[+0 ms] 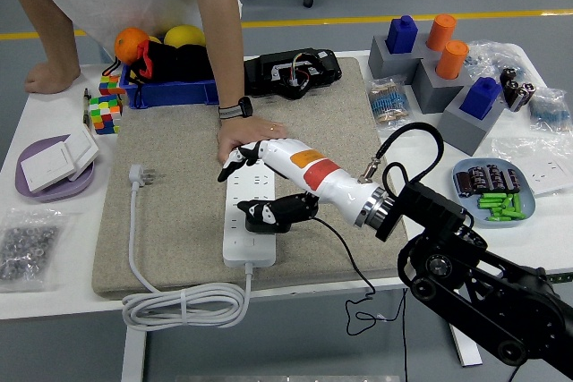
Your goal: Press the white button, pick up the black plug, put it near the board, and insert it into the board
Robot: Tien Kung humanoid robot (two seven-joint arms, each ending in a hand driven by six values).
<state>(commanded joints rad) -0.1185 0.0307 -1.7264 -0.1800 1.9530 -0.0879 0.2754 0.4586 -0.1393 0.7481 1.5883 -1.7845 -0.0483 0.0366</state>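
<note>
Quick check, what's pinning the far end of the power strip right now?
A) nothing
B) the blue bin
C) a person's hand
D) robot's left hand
C: a person's hand, watch on the wrist, rests on the far end of the power strip, while the robot's right hand is over its middle.

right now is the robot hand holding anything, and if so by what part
It seems not: the right hand is open above a black plug, which sits on the white power strip. A person's hand steadies the strip's far end.
</note>
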